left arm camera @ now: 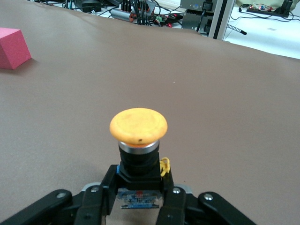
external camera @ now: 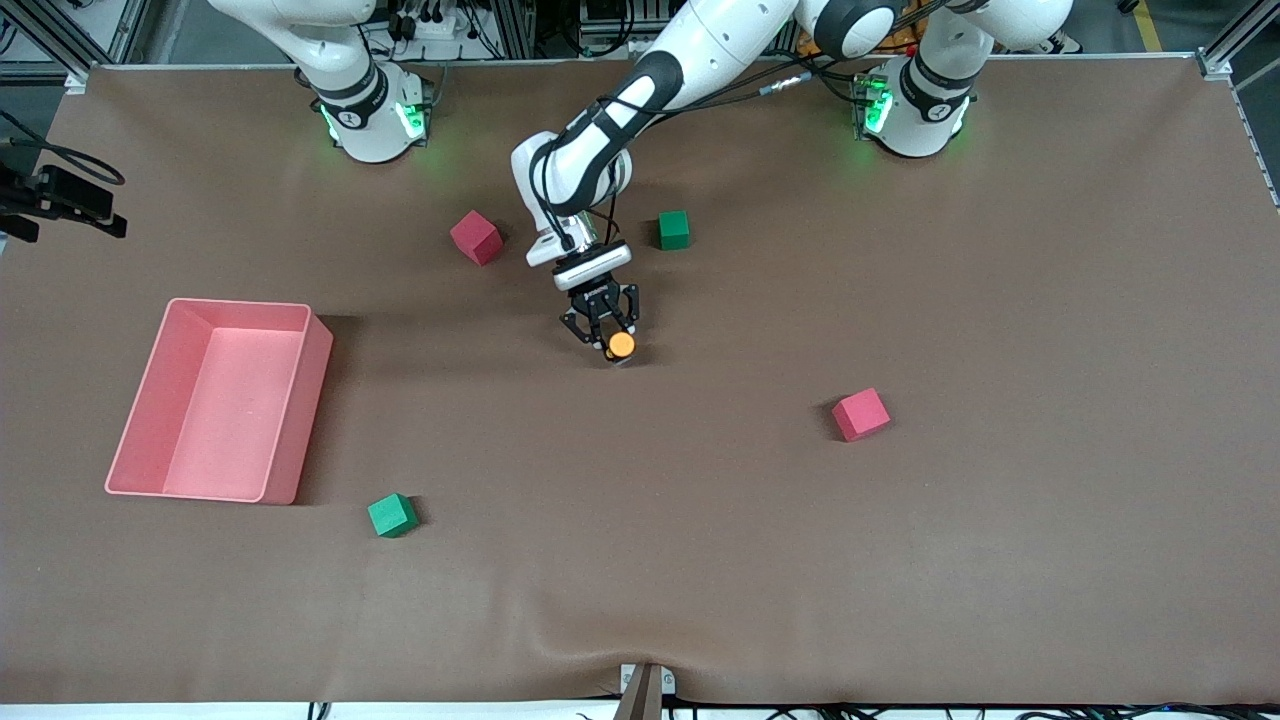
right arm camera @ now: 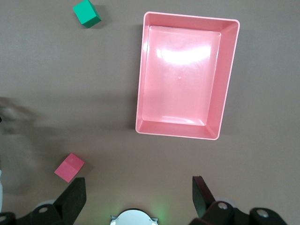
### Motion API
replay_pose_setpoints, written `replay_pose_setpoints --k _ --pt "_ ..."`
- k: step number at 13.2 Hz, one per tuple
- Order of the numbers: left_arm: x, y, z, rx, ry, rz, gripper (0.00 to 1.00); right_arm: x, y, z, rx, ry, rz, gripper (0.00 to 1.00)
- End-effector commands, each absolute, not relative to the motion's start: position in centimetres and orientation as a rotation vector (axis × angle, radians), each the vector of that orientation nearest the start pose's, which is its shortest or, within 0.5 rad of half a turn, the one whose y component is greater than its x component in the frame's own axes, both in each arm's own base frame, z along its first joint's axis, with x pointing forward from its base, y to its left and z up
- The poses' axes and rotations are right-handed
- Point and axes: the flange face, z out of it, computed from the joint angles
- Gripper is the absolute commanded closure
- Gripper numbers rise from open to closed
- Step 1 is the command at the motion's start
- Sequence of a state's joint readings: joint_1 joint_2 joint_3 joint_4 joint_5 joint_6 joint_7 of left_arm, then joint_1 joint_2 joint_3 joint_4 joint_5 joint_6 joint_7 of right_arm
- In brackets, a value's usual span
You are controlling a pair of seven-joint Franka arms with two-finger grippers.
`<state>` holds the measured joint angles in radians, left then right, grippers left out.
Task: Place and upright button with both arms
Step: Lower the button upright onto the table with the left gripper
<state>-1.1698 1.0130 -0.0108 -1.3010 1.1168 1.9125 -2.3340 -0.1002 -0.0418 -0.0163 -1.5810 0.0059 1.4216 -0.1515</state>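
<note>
Toward the right arm's end of the table sits a pink plastic bin (external camera: 222,400), rectangular and open-topped. Nothing lies in it; the right wrist view looks straight down on its bare, glossy floor.

Table (external camera: 1000,560) covered edge to edge in a brown cloth, slightly rippled along the edge nearest the front camera. Aluminium framing, cables and electronics crowd the room past the arms' bases. Foam cubes scattered on the cloth:
- red cube (external camera: 476,237) and green cube (external camera: 674,230) close to the bases, either side of the left arm's wrist
- second red cube (external camera: 860,414) toward the left arm's end
- second green cube (external camera: 392,515) near the bin's corner, nearer the front camera

Left gripper (external camera: 600,335) reaches down at mid-table, between the cubes. Its jaws are clenched on the black body of the button (left arm camera: 138,136), which stands upright, orange cap on top, base at or just above the cloth — cannot tell whether it touches.

Right gripper (right arm camera: 139,197) is at the left edge of the front view; it waits high above the bin, jaws spread wide, grasping nothing.
</note>
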Motion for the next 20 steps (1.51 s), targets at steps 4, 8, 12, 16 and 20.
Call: replay_pose_setpoints --k 4,8,12,16,20 --pt "33.6 -63.4 11.3 -2.488 -0.663 -1.481 0.82 51.8 -6.2 63.2 -3.112 -0.07 0.183 0.0" --pt "33.5 -63.4 10.8 -2.484 -0.643 -1.493 0.77 51.8 -6.3 62.9 -3.111 -0.068 0.19 0.0" --pt "33.5 -63.4 10.8 -2.485 -0.642 -1.493 0.58 51.8 -6.2 62.9 -3.109 -0.07 0.19 0.0" --pt "33.4 -63.4 10.7 -2.487 -0.642 -1.489 0.55 51.7 -6.4 62.5 -3.107 -0.065 0.201 0.0" --pt "33.4 -63.4 10.7 -2.487 -0.642 -1.489 0.55 51.8 -6.3 62.3 -3.108 -0.068 0.204 0.0"
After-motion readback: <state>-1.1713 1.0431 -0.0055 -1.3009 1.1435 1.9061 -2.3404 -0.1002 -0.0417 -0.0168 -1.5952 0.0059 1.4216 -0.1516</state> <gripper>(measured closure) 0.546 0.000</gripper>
